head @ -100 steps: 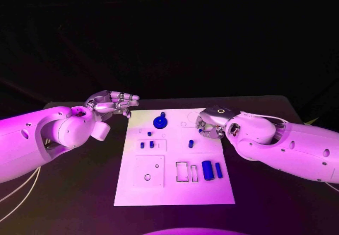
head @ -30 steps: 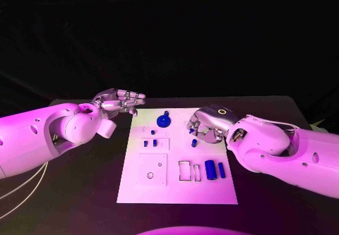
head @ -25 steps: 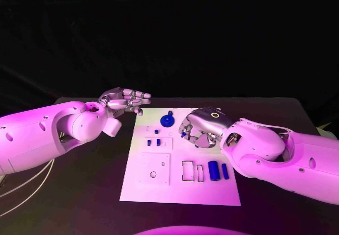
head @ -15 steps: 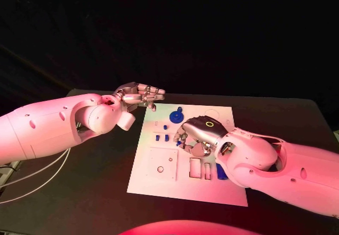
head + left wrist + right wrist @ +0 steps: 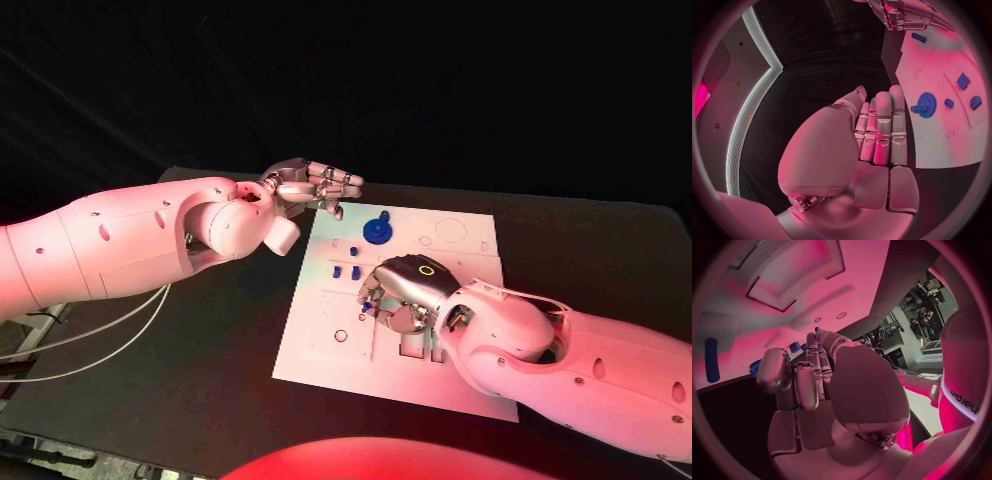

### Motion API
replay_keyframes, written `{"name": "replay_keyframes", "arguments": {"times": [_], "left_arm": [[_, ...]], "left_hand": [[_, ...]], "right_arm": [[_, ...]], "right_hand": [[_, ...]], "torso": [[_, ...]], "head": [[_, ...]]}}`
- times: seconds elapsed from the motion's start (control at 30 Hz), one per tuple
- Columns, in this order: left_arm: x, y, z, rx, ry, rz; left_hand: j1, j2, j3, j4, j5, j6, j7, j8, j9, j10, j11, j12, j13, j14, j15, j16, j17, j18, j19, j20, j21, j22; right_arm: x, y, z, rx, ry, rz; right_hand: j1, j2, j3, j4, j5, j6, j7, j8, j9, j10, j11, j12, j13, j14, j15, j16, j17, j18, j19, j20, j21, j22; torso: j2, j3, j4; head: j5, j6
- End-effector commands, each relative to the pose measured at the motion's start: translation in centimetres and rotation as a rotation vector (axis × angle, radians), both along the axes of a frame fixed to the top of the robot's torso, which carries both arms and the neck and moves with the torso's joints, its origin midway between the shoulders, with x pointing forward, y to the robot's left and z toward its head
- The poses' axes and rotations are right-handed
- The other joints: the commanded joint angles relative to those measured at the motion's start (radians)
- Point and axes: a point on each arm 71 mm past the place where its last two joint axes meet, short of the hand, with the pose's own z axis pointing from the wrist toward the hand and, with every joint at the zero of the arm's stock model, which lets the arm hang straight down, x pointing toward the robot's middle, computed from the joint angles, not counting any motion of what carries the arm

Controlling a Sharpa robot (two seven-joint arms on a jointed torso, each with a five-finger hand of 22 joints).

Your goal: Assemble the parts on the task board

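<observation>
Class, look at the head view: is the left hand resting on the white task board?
No. The left hand sits off the task board's far left corner, over the black table, fingers empty.

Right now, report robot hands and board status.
Left robot hand empty, fingers together, beside white task board. Right robot hand over board middle, grasp unclear. Round blue gear part unobstructed.

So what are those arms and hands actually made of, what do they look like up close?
Both arms are bulky, smooth white shells with rounded joints and small dark screw holes. Thin pale cables hang under the left arm. Each ends in a silver metal hand with jointed segmented fingers: the left hand and the right hand, whose back carries a small glowing ring.
</observation>
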Motion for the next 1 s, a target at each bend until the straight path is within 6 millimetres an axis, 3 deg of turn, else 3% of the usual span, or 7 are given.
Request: {"name": "replay_keyframes", "arguments": {"times": [0.03, 0.23, 1.0], "left_arm": [[-0.09, -0.35, 0.04, 0.001, -0.003, -0.026], [-0.12, -0.43, 0.04, 0.000, -0.003, -0.031], [-0.16, -0.70, 0.03, -0.003, 0.001, -0.045]], "left_hand": [[-0.001, 0.010, -0.001, -0.007, 0.000, -0.006, 0.001, -0.004, -0.001, -0.008, -0.001, 0.005, 0.001, -0.003, -0.002, -0.004, -0.001, 0.006, 0.002, 0.003, -0.003, -0.001], [-0.010, 0.010, -0.007, -0.004, 0.000, -0.006, 0.001, -0.003, -0.002, -0.011, 0.000, 0.009, 0.002, -0.004, -0.001, -0.005, -0.003, 0.006, 0.005, 0.005, -0.003, -0.001], [-0.024, 0.009, -0.017, 0.002, 0.000, -0.008, 0.001, -0.002, -0.003, -0.015, 0.000, 0.015, 0.003, -0.004, 0.001, -0.005, -0.007, 0.006, 0.008, 0.006, -0.005, -0.003]], "right_arm": [[-0.12, 0.17, -0.37, -0.014, 0.018, 0.016], [-0.14, 0.14, -0.78, -0.025, 0.032, 0.015], [0.04, 0.46, -1.27, -0.038, 0.036, 0.009]], "right_hand": [[-0.011, -0.001, 0.001, -0.002, 0.005, -0.001, 0.000, -0.001, 0.000, -0.003, 0.000, -0.005, 0.000, 0.056, -0.006, 0.001, 0.001, -0.014, -0.002, 0.002, -0.003, 0.019], [-0.012, -0.001, 0.001, -0.002, 0.006, -0.002, 0.000, -0.001, 0.000, -0.003, 0.000, -0.005, 0.000, 0.056, -0.006, 0.001, 0.001, -0.014, -0.002, 0.002, -0.004, 0.019], [-0.015, -0.001, 0.000, -0.002, 0.008, -0.002, 0.000, -0.002, 0.001, -0.003, 0.001, -0.006, 0.001, 0.057, -0.006, 0.003, 0.002, -0.014, -0.001, 0.002, -0.001, 0.021]], "torso": [[0.000, 0.0007, -0.0003], [0.001, -0.0007, -0.0003], [0.000, -0.0002, -0.0006]], "head": [[0.009, -0.004], [0.009, -0.010], [0.021, -0.022]]}}
